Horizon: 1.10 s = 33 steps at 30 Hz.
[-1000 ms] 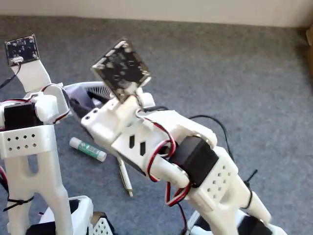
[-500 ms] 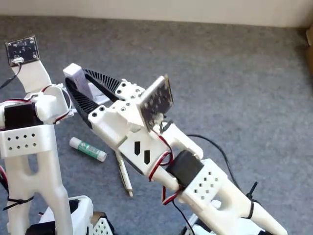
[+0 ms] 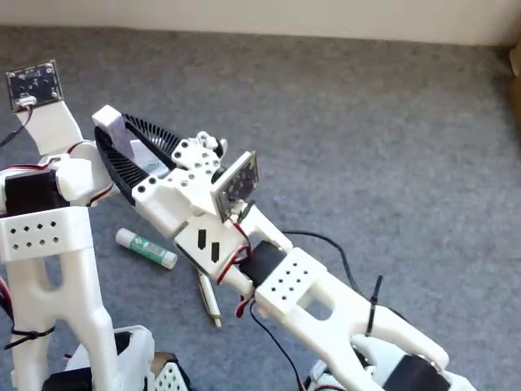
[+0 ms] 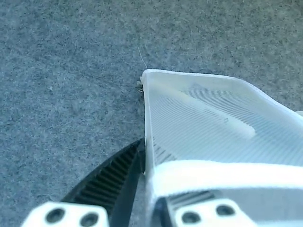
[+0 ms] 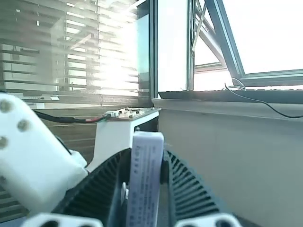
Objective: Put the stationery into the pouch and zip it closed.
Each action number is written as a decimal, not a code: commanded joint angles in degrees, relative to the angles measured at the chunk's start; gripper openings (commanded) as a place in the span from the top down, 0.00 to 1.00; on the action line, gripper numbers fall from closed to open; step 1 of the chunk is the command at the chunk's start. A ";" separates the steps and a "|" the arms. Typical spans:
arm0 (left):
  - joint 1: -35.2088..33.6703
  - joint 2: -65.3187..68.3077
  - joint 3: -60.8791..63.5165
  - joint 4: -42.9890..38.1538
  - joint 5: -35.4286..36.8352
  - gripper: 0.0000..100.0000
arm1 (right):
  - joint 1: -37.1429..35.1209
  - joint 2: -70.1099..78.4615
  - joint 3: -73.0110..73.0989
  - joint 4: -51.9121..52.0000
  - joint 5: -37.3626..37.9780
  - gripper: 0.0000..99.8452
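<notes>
Far left, the left arm (image 3: 45, 236) stands upright, and its wrist view has the left gripper (image 4: 147, 161) looking down on the pouch (image 4: 203, 123). That's a pale see-through mesh thing held up over the grey carpet (image 4: 61, 71), with a pale stick-shaped item (image 4: 213, 116) showing inside it. One black ribbed finger (image 4: 111, 177) sits against the pouch's edge and the other shows through the mesh, so those jaws look pinched on the pouch. Moving along, the right gripper (image 3: 114, 137) is up in the air beside the left arm's wrist, jaws clamped on a small white block (image 3: 107, 122). The right wrist view agrees: the block (image 5: 144, 179) is squeezed upright between the ribbed fingers (image 5: 189, 189). Below that, the green-and-white glue stick (image 3: 145, 248) lies on the carpet. Just right of it is a slim pen (image 3: 208, 297), close by the right arm's forearm (image 3: 301, 281), which runs across from the lower right
</notes>
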 commanded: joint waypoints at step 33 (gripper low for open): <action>-4.70 0.13 0.04 -0.26 0.62 0.97 | -1.36 6.37 1.89 -2.86 15.38 0.77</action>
